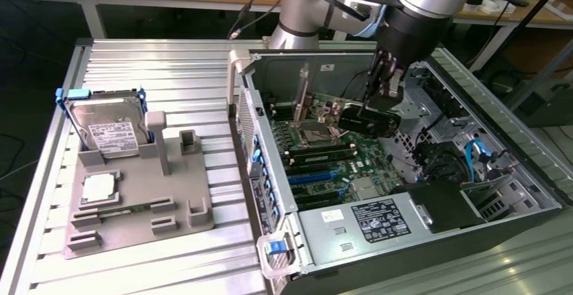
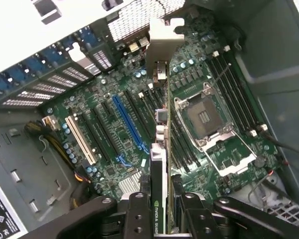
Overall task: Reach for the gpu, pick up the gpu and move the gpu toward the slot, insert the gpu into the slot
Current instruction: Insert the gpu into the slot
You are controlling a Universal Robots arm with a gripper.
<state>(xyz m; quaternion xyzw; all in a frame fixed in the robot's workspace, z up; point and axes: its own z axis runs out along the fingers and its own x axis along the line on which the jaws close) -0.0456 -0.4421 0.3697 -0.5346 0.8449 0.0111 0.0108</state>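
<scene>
My gripper [image 2: 163, 209] is shut on the gpu [image 2: 159, 149], which the wrist view shows edge-on with its shiny metal bracket [image 2: 163, 42] at the far end. The card hangs above the green motherboard [image 2: 109, 164], over the area between the processor socket and the black card slots. The long blue slot [image 2: 127, 124] lies apart from it, to one side of the card's edge, and is empty. In the exterior view the gripper [image 1: 383, 100] reaches down into the open computer case with the dark gpu [image 1: 366, 116] under it, above the board's upper part. The blue slot [image 1: 313, 173] sits lower on the board.
The square metal processor socket [image 2: 207, 119] and the black memory sockets [image 2: 234, 89] lie beside the card. The case walls [image 1: 246, 114] and drive cage [image 1: 457, 154] close in around the arm. On the table at the exterior view's left, a grey fixture [image 1: 170, 201] holds a blue-framed hard drive [image 1: 103, 124].
</scene>
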